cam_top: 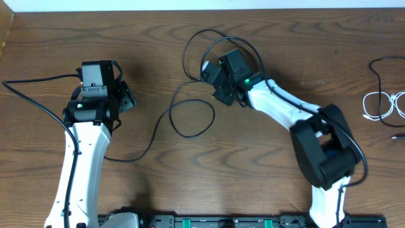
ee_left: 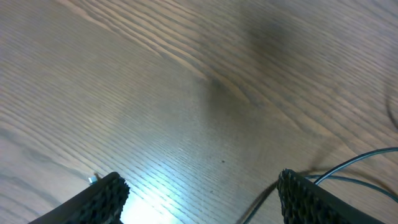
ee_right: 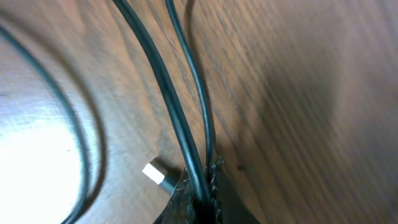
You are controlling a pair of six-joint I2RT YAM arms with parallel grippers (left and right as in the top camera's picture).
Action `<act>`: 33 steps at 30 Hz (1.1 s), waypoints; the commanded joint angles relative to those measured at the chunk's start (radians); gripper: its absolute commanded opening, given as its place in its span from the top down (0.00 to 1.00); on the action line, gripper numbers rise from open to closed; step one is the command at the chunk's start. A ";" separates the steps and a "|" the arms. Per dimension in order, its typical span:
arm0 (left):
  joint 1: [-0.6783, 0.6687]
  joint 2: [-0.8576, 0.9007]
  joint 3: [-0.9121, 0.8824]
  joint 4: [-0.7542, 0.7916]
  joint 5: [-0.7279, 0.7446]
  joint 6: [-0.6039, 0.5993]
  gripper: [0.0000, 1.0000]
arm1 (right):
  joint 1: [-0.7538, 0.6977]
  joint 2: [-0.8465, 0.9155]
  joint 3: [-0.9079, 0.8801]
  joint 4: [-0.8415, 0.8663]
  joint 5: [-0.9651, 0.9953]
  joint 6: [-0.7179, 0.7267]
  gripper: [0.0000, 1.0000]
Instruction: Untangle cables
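Your right gripper [ee_right: 200, 190] has its fingers pressed together on a black cable [ee_right: 155, 71], pinching it where two dark strands run side by side; a small silver plug end [ee_right: 153, 173] lies on the wood just left of the fingertips. From overhead, that cable loops around the right gripper toward the far side of the table [cam_top: 285, 38], forms a ring near the middle, then trails toward the near left. Your left gripper [ee_left: 200, 182] hovers with its fingers spread wide over bare wood, holding nothing, a strand passing by its right finger. A white cable [cam_top: 380, 104] sits coiled at the right edge, well apart from both arms.
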 commanded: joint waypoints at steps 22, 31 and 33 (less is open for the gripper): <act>0.002 0.006 0.009 0.047 0.647 0.146 0.35 | -0.024 -0.349 -0.003 0.013 -0.473 0.649 0.99; 0.002 0.006 0.009 0.053 0.695 0.179 0.41 | -0.114 -0.349 -0.003 0.104 -0.742 0.888 0.99; 0.002 0.006 0.009 0.058 0.699 0.179 0.41 | -0.125 -0.349 -0.003 0.115 -0.777 0.930 0.99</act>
